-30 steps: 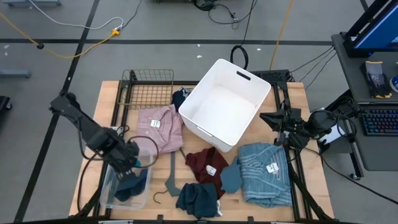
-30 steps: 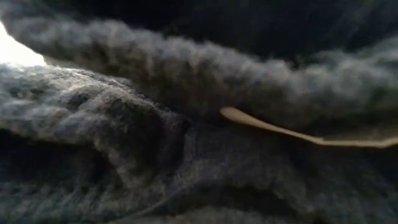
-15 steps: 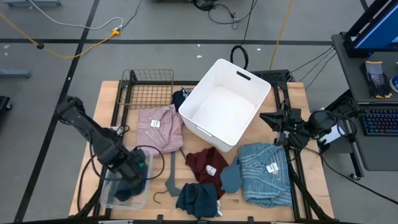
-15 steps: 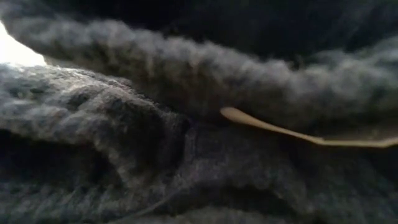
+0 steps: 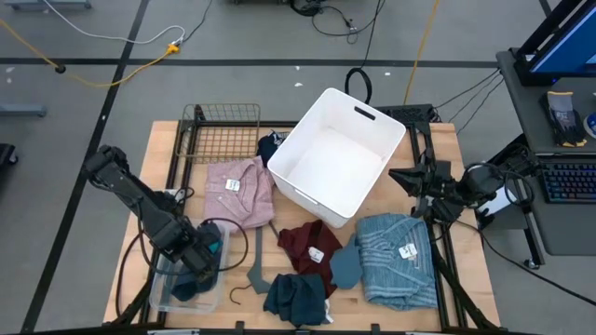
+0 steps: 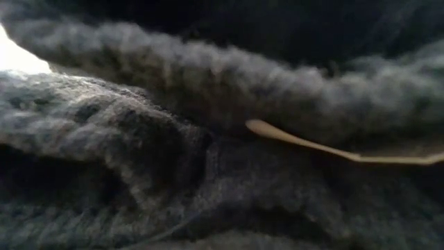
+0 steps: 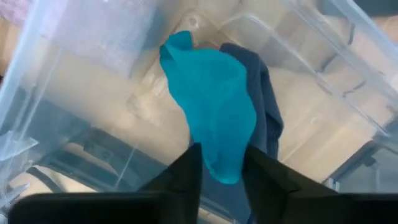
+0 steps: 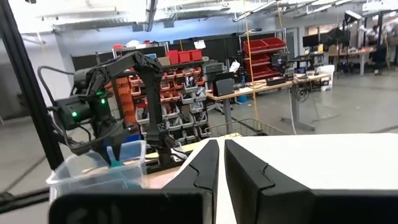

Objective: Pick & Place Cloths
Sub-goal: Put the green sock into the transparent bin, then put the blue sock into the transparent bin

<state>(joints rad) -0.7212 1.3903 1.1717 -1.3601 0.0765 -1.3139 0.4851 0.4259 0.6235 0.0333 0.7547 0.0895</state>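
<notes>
Left gripper (image 7: 222,163) is letting go of teal cloth (image 7: 214,112) over clear tub (image 5: 166,284) | should be releasing low inside | right gripper (image 8: 221,163) is idling, nearly closed

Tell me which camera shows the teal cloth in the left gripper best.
The left wrist view: the teal cloth hangs between the left gripper fingers over the clear bin. In the high view the arm mostly hides it. The right wrist view shows a distant sliver. The low view is blocked by dark fabric.
</notes>
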